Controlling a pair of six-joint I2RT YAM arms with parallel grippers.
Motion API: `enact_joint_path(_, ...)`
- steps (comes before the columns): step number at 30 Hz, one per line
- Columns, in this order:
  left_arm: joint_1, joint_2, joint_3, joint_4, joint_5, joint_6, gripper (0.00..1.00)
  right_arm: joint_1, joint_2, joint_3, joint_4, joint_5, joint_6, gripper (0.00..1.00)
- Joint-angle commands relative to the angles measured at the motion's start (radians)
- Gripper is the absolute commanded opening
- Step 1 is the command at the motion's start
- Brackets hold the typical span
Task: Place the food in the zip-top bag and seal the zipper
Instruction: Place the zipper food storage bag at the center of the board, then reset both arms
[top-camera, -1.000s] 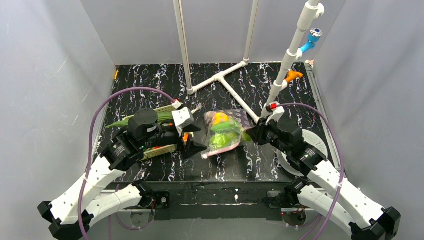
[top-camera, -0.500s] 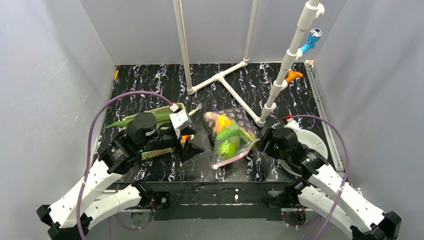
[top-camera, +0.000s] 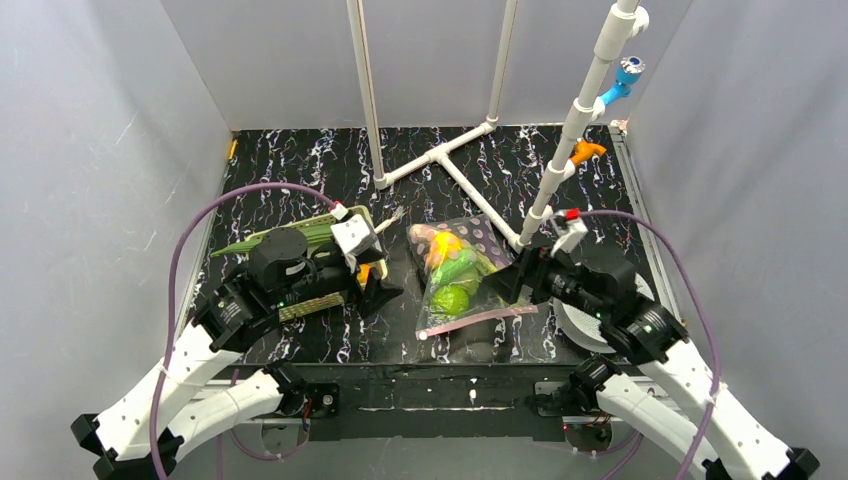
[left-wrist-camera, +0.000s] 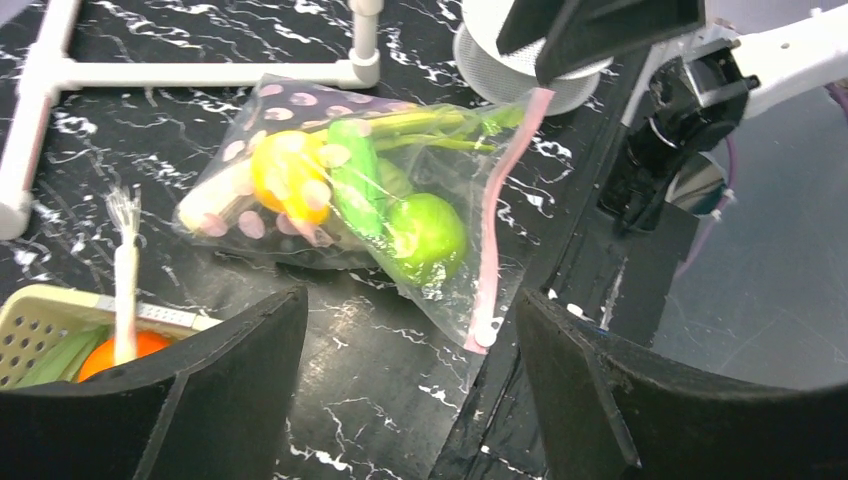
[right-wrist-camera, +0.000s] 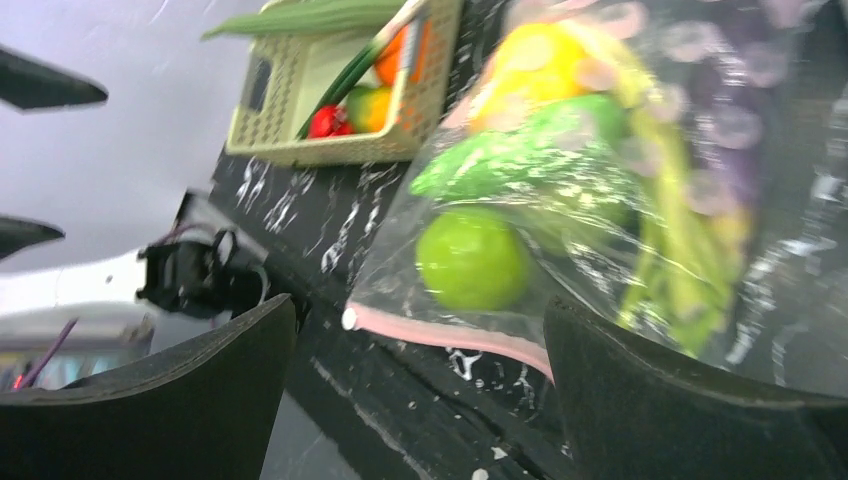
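Marble-veined black table (top-camera: 300, 160), grey walls (top-camera: 120, 120) closing it in on three sides, and a white pipe frame (top-camera: 440, 155) standing at the back with a blue fitting (top-camera: 627, 72) and an orange fitting (top-camera: 588, 151) on its right-hand post. From above, the zip-top bag (top-camera: 462, 280) lies flat on the table just in front of that frame, between the two arms, with its pink zipper (top-camera: 480, 316) along the near edge. The left arm covers most of the basket (right-wrist-camera: 300, 140) in that view. Over to the left wrist camera: the left gripper (left-wrist-camera: 410, 305) has its fingers spread wide with nothing between them, looking down at the bag, where a green apple (left-wrist-camera: 425, 232) and a yellow piece (left-wrist-camera: 288, 175) show through the plastic. The basket corner sits at lower left with a leek (left-wrist-camera: 125, 270) and an orange piece (left-wrist-camera: 125, 350) in it. Only here does the zipper's far end rise off the table to meet a finger of the other arm, with a round white mesh piece (left-wrist-camera: 500, 70) behind it. The right wrist camera has the right gripper (right-wrist-camera: 420, 312) spread apart too, the pink strip running across the gap and the apple just beyond. It alone shows a red piece (right-wrist-camera: 325, 122) inside the basket. Whether the zipper is pressed closed, I cannot tell.
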Motion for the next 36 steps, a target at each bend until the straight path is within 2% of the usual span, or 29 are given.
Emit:
enact_joint_path(1,0.0,-0.062,0.001,0.029,-0.12,-0.028,0.75,-0.001,0.145,-0.016,0.217,-0.308,-0.053,0.98)
enact_joint_path(3,0.0,-0.087,-0.006,0.031,-0.179,-0.047,0.76,-0.001,0.206,-0.056,0.255,-0.286,-0.014,0.98)
enact_joint_path(5,0.0,-0.102,-0.007,0.012,-0.254,-0.05,0.77,-0.001,0.232,-0.118,0.257,-0.176,0.056,0.98)
enact_joint_path(10,0.001,-0.14,0.001,-0.068,-0.347,-0.058,0.77,-0.001,0.186,-0.259,0.255,-0.044,0.11,0.99)
enact_joint_path(13,0.001,-0.173,-0.004,-0.092,-0.366,-0.052,0.77,-0.001,0.134,-0.242,0.167,0.005,0.103,0.98)
enact_joint_path(20,0.0,-0.213,0.108,-0.134,-0.522,-0.026,0.78,-0.001,0.008,0.016,-0.088,0.15,-0.025,0.98)
enact_joint_path(27,0.0,-0.263,0.244,-0.111,-0.613,0.067,0.81,-0.001,0.021,0.366,-0.358,0.372,-0.132,0.98)
enact_joint_path(30,0.0,-0.293,0.277,-0.097,-0.64,0.101,0.82,-0.001,0.001,0.467,-0.399,0.45,-0.152,0.98)
enact_joint_path(36,-0.001,-0.341,0.337,-0.074,-0.683,0.174,0.85,-0.001,-0.097,0.561,-0.374,0.545,-0.205,0.98)
